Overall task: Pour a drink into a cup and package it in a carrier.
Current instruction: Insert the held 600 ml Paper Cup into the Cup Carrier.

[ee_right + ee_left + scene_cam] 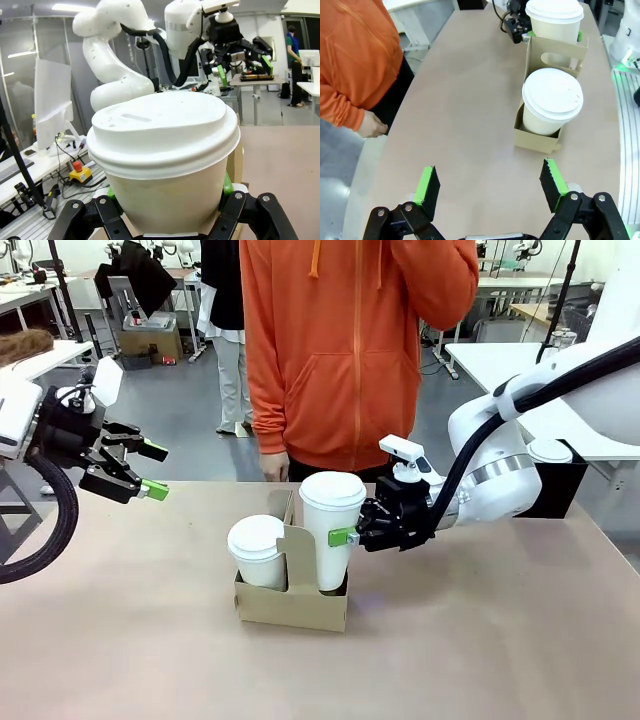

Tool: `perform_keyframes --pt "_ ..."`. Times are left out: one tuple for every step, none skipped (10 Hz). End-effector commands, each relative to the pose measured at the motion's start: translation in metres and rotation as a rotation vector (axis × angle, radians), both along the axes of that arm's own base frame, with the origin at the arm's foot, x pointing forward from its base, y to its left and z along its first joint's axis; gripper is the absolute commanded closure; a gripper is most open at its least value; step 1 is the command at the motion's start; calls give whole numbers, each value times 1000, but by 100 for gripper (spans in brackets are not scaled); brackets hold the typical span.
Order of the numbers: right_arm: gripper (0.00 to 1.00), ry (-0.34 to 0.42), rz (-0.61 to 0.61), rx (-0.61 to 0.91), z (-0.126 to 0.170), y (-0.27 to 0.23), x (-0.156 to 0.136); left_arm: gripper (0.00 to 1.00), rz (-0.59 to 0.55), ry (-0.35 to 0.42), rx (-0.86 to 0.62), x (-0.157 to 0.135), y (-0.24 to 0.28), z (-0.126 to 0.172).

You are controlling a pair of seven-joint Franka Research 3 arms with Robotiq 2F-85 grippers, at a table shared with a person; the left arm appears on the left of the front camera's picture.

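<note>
- Nearest the front camera, bare table (150,640); kept free, by the look of it, as working room around the carrier.
- Left gripper (152,470) hanging above the table's left edge, jaws spread wide and holding nothing; parked well apart from the carrier, probably to stay out of the other arm's way; from its wrist, green pads (429,184) framing open tabletop.
- Brown carrier (292,602) standing mid-table before a person in an orange hoodie (350,350); upright handle between two holes.
- One lidded cup (257,551) seated in the left hole; judged finished.
- Second lidded cup (332,530) in the right hole, base inside, upright.
- Right gripper (345,537) clamped on that cup's side, low under the lid (160,127); likely steadying it while seating it fully.
</note>
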State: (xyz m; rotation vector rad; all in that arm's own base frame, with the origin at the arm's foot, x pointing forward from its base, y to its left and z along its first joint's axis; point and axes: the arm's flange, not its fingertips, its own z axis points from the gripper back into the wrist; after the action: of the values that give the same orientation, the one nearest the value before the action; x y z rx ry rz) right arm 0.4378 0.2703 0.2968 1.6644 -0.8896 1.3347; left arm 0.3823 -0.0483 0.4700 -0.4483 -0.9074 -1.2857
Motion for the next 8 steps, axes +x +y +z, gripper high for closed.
perform_keyframes --pt "19 -57 19 0 -11 3 5 0 8 6 -22 1 -2 3" --pt "19 -63 33 -7 -17 3 4 0 8 6 -22 1 -2 3" --pt "19 -67 42 -14 -24 3 5 0 8 6 -22 1 -2 3" --pt "19 -75 54 -21 -31 4 6 0 8 6 -22 1 -2 3" --pt "19 -82 59 -27 -37 5 5 0 8 6 -22 1 -2 3" --pt "19 -94 62 -32 -41 6 5 0 8 6 -22 1 -2 3" --pt "19 -97 62 -37 -43 7 6 0 8 6 -22 1 -2 3" --pt "19 -110 64 -43 -43 7 6 0 8 6 -22 1 -2 3"
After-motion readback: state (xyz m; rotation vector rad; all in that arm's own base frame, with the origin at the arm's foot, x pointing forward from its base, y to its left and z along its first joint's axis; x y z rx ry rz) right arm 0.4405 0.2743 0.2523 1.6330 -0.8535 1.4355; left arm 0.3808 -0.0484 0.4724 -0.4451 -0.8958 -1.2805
